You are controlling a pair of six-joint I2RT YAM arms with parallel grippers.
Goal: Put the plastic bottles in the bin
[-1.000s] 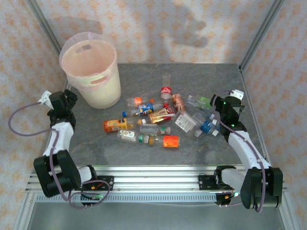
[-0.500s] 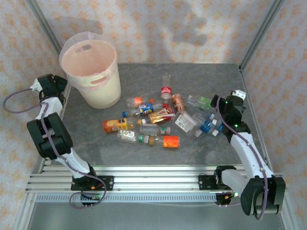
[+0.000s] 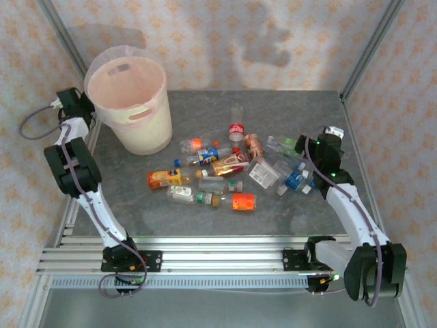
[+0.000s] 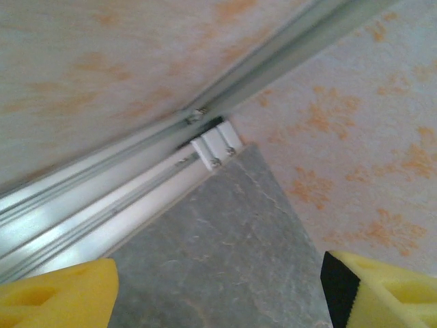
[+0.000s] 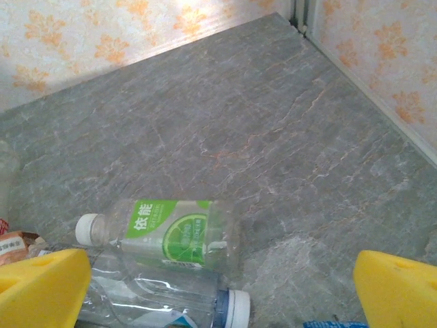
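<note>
Several small plastic bottles (image 3: pixel 218 171) lie in a loose heap at the middle of the table. The bin (image 3: pixel 130 102), a big pale pink bucket, stands upright at the back left. My left gripper (image 3: pixel 68 101) hovers just left of the bin by the table's back left corner. It is open (image 4: pixel 218 304), its yellow fingers (image 4: pixel 58 294) wide apart over bare table. My right gripper (image 3: pixel 311 145) sits at the heap's right edge, open (image 5: pixel 218 294). A green-labelled bottle (image 5: pixel 171 229) and a clear bottle (image 5: pixel 157 301) with a blue-and-white cap lie just ahead of its fingers (image 5: pixel 41 287).
Aluminium frame posts (image 3: pixel 369 48) and patterned walls close in the table at the back and both sides. A frame rail (image 4: pixel 102 198) meets the table corner in front of my left gripper. Bare grey tabletop (image 5: pixel 273 109) stretches beyond the green-labelled bottle to the back right corner.
My left arm has swung from the table's left edge back to the corner beside the bin. My right gripper has shifted slightly toward the heap. The bottles have not moved.
</note>
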